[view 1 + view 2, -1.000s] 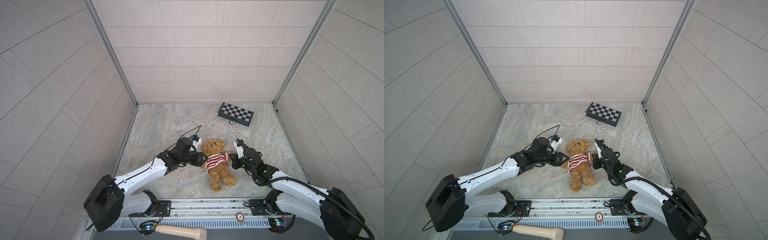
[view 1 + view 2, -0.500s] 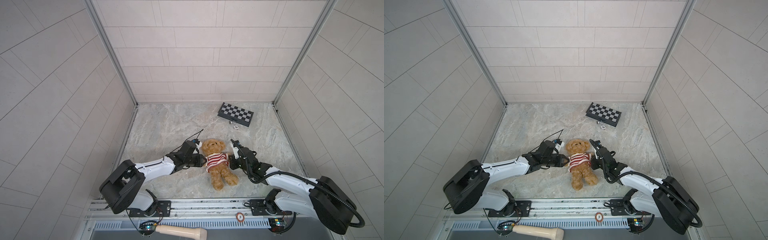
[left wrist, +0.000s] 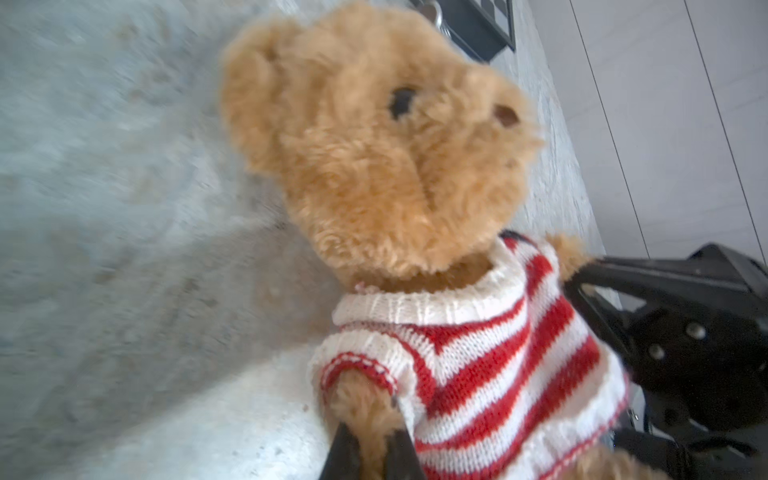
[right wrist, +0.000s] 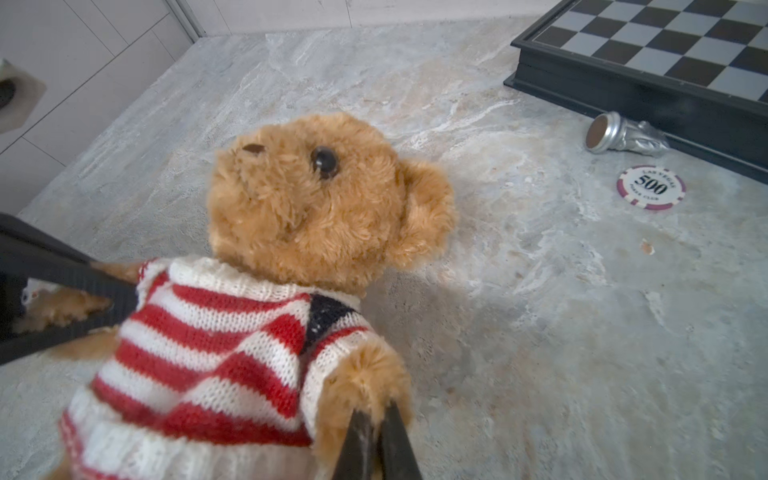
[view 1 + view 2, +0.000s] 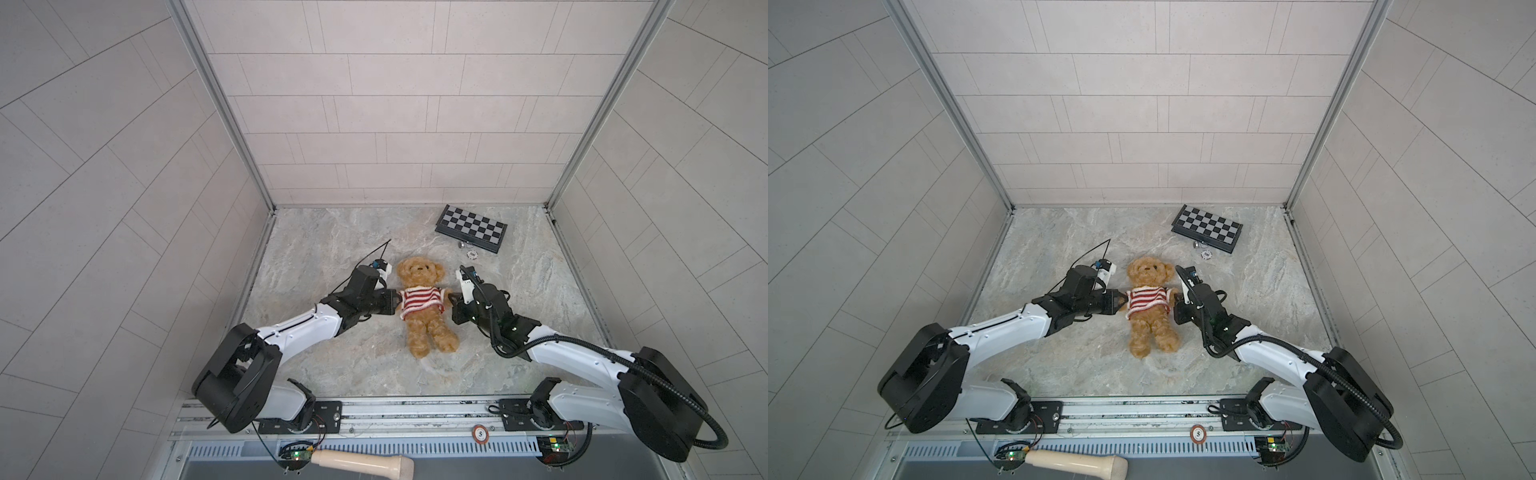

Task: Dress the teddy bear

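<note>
Two grippers: left gripper (image 5: pixel 397 300) and right gripper (image 5: pixel 451 298), one at each side of the teddy bear (image 5: pixel 419 272).
Change, left: its fingers, wide beside the bear's paw a second ago, now pinch that paw, with fur caught between the fingertips (image 3: pixel 397 455) in the left wrist view.
Change, right: none in the grip. Its fingers stay narrow on the bear's other paw, as the right wrist view shows.
Change, bear: it sits a little nearer the chessboard (image 5: pixel 471 228) than a second ago, with both arms stretched out sideways.
Bear's place: it lies on its back near the middle of the marble table (image 5: pixel 328 249). Its head points toward the back wall (image 5: pixel 395 124) and its feet toward the front rail (image 5: pixel 395 411). A striped sweater (image 5: pixel 419 300) covers its torso.
Open room: bare marble lies all round the bear. The side walls (image 5: pixel 124 208) are well apart from it, and free table runs beyond its feet to the front edge.
Nearest clutter: the chessboard lies beyond the bear's head, toward the right arm's side and well apart. A silver chess piece (image 4: pixel 623 135) lies just beside the board's edge, with a poker chip (image 4: pixel 650 187) near it, both between bear and board.
Counts: one bear, one sweater, two grippers, one chessboard, one chess piece, and one poker chip on the table.
</note>
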Motion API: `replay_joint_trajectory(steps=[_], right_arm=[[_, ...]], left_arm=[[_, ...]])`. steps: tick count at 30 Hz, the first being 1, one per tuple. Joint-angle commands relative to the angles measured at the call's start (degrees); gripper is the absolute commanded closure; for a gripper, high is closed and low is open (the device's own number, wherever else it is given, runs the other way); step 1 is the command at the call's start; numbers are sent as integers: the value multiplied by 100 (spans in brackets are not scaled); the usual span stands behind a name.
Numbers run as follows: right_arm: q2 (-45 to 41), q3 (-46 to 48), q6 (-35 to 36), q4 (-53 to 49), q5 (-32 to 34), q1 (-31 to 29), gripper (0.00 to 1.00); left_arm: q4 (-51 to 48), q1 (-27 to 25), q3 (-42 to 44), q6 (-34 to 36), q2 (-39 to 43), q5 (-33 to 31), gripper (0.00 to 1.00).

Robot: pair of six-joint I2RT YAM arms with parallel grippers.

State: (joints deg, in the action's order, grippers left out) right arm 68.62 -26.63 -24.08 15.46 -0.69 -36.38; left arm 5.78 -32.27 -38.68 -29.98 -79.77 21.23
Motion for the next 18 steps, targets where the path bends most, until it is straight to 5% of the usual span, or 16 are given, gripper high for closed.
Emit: replay_joint_trajectory(steps=[1, 4, 8, 11, 15, 18], right_arm=[[233, 52, -148, 284, -12, -36, 100], [326, 214, -300, 561, 69, -28, 100], [533, 79, -130, 478, 43, 3, 93], [526, -25, -139, 361, 51, 98, 78], [38, -9, -102, 90, 221, 214, 55], [-538, 92, -2, -229, 574, 389, 25]], left_arm=[[-23, 68, -204, 329, -242, -494, 100], [409, 66, -15, 176, -476, -737, 99], [574, 54, 52, 116, -640, -687, 85], [363, 63, 53, 103, -366, -785, 58], [-346, 63, 124, 297, 587, -1551, 1], [-804, 62, 313, 421, 1380, -2279, 0]])
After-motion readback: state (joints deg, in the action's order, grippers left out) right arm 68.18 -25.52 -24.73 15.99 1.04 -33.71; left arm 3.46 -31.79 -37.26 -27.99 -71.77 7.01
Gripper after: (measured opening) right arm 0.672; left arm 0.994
